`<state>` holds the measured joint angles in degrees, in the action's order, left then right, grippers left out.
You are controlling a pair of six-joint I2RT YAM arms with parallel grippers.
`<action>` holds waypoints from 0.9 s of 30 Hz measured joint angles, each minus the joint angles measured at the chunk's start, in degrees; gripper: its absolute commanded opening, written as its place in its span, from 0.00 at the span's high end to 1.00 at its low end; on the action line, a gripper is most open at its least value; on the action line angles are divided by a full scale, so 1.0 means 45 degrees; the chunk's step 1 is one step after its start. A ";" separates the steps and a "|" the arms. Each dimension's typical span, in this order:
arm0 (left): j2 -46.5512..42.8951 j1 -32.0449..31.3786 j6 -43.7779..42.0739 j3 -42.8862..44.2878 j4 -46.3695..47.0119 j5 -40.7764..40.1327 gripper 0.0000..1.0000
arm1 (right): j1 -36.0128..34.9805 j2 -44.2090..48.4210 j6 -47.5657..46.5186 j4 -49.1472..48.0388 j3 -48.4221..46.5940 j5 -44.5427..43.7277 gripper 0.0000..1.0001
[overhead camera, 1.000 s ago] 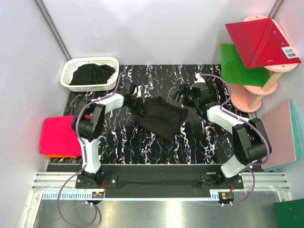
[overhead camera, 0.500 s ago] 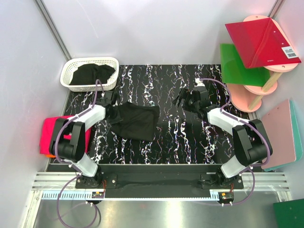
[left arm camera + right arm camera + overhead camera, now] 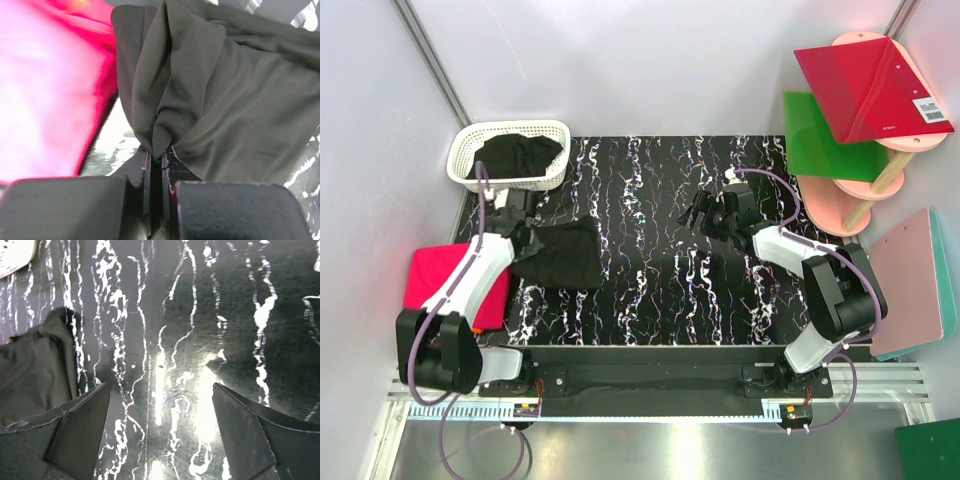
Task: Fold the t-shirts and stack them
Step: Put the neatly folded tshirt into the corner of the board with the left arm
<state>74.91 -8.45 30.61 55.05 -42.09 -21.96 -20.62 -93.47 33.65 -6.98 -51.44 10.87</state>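
A black t-shirt lies bunched on the marbled table at the left, next to a folded hot-pink t-shirt. My left gripper is shut on the black shirt's left edge. In the left wrist view, cloth is pinched between the closed fingers of that gripper, with the pink t-shirt just to its left. My right gripper hovers open over bare table right of centre. Its wrist view shows the gripper holding nothing and the black shirt off to the left.
A white lattice basket at the back left holds another black t-shirt. Stiff red and green boards rest on a pink stand at the back right. A pink board leans at the right wall.
My left arm has dragged the black t-shirt from the table's centre to the left, up against the pink t-shirt. The right gripper has stayed near the middle, its jaws a little wider.
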 measured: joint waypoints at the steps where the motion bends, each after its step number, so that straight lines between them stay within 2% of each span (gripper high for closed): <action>1: -0.0219 0.0175 0.0024 0.0126 -0.0243 -0.0223 1.00 | 0.0000 -0.0029 -0.0005 0.0005 -0.0034 0.0141 0.09; 6: -0.0627 0.1273 0.0010 0.0729 -0.1137 -0.1015 1.00 | 0.0000 -0.0228 0.0000 -0.0005 -0.0330 0.0729 0.10; 12: -0.0573 0.3045 -0.0656 0.1171 -0.1846 -0.0889 1.00 | 0.0000 -0.0379 0.0024 -0.0010 -0.0403 0.1481 0.09; 17: -0.0486 0.3356 -0.1302 0.2035 -0.2244 -0.0622 1.00 | 0.0000 -0.0486 0.0160 -0.0010 -0.0403 0.1889 0.09; 22: 0.0005 0.3473 -0.1962 0.3759 -0.2589 -0.0180 1.00 | 0.0000 -0.0486 0.0219 -0.0049 -0.0403 0.2152 0.09; 27: 0.0049 0.3735 -0.2424 0.4517 -0.2788 -0.0471 1.00 | 0.0000 -0.0491 0.0262 -0.0112 -0.0403 0.2186 0.09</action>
<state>75.13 8.36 19.70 75.37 -54.63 -24.08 -20.62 -95.68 34.83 -7.49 -53.25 20.71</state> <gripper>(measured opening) 0.053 0.906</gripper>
